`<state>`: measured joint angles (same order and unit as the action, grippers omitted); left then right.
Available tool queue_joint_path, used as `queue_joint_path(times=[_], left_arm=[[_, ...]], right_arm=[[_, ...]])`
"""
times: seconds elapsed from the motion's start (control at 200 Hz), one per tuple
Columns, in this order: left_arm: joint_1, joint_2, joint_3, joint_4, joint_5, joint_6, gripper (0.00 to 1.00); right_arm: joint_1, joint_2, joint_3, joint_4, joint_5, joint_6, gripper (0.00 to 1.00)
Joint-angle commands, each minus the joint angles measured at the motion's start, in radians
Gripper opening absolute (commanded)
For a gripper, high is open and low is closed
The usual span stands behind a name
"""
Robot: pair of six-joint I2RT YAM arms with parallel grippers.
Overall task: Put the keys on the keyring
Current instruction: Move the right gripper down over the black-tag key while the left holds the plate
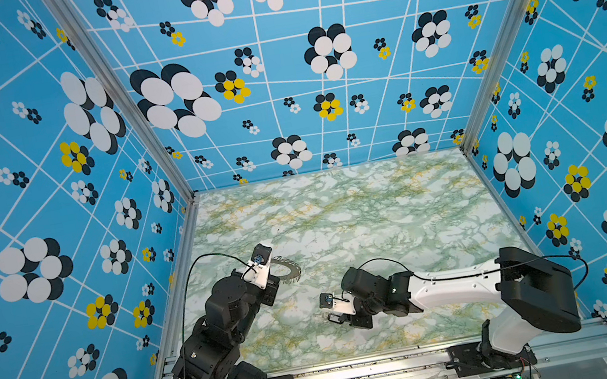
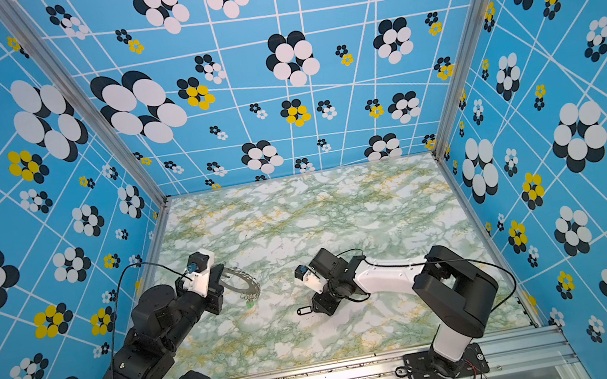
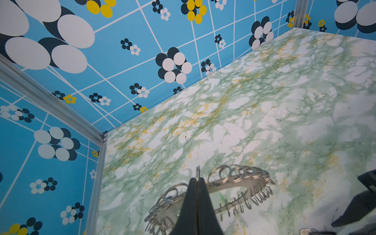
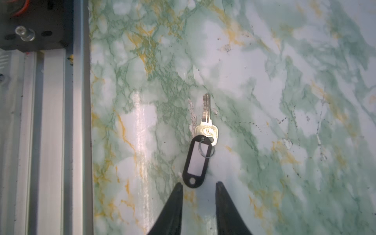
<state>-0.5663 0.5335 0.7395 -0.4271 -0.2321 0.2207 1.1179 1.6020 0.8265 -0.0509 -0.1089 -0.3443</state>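
Right gripper [image 4: 199, 184]: open, one tip on each side of the tag's end, not squeezing.
Key with the black tag [image 4: 196, 160]: flat on the bench [image 4: 284, 101], at 7 o'clock from the bench's middle.
Left gripper [image 3: 197, 181]: pinched tight on one little loop of the keyring [image 3: 227, 186].
Keyring spot: 9 o'clock on the bench.
Might go wrong: the thin tag could slide away, or the tips could scrape the bench, because it lies so flat.

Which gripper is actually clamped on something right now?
The left gripper: shut on a wire loop of the keyring. The right gripper is open, straddling the end of the black key tag, gripping nothing.
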Motion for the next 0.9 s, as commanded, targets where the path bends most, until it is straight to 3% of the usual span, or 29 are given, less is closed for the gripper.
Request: queue_joint_path(times=[0.0,0.345,0.895], left_arm=[[0.017,0.0,0.001,0.019,0.014,-0.025,0.0],[0.044,-0.006,0.001,0.024,0.039,-0.041,0.0],[0.069,-0.009,-0.002,0.03,0.065,-0.055,0.0]], right_arm=[[-0.001,0.017,0.023,0.029,-0.019,-0.119,0.29],[0.011,0.089,0.097,-0.061,-0.034,-0.226,0.28],[0.014,0.192,0.169,-0.124,-0.017,-0.298,0.28]])
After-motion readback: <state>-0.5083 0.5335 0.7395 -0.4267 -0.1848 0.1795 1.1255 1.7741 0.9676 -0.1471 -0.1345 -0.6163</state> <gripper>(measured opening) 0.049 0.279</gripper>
